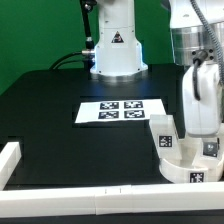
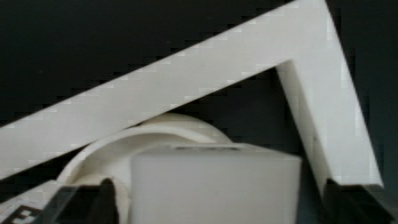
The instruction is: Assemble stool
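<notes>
The round white seat disc (image 1: 178,166) lies in the table's corner on the exterior view's right. Short white legs stand on it: one (image 1: 163,133) on the exterior view's left of my gripper (image 1: 200,128), another (image 1: 210,148) under it. In the wrist view a blocky white leg (image 2: 214,180) stands between my gripper's (image 2: 214,208) dark fingers (image 2: 86,200), with a thin gap on each side. The gripper is open. A curved part of the seat disc (image 2: 169,132) shows behind that leg.
The marker board (image 1: 120,110) lies mid-table in front of the robot base (image 1: 115,45). White border rails run along the front edge (image 1: 80,195) and the left edge (image 1: 10,160). Two rails meet in a corner (image 2: 311,90) just beyond the seat.
</notes>
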Action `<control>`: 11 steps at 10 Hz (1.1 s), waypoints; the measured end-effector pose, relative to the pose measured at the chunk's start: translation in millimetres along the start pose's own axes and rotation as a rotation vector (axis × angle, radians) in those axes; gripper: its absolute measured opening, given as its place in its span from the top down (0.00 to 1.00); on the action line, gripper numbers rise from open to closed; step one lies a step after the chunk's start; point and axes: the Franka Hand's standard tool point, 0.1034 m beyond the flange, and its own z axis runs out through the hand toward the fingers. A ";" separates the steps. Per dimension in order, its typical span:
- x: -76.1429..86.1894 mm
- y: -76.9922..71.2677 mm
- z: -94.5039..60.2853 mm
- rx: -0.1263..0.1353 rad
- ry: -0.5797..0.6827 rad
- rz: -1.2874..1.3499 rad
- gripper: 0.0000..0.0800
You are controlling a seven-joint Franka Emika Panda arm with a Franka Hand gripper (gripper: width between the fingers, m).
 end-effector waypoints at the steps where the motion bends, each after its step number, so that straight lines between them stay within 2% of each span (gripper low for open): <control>1: 0.9 -4.0 -4.6 0.006 -0.002 -0.153 0.26; 2: -0.6 -8.1 -13.8 0.005 -0.009 -0.371 0.20; 3: -9.0 -4.8 -24.1 -0.021 -0.010 -0.535 0.19; 6: -6.3 -6.2 -22.1 -0.016 -0.007 -0.756 0.19; 7: -6.9 -6.7 -23.9 -0.020 0.001 -0.877 0.19; 9: -14.8 -9.0 -30.8 -0.026 0.038 -1.294 0.19; 10: -16.6 -5.5 -27.5 -0.038 0.040 -1.424 0.19; 11: -14.8 -6.8 -27.8 -0.039 0.043 -1.454 0.19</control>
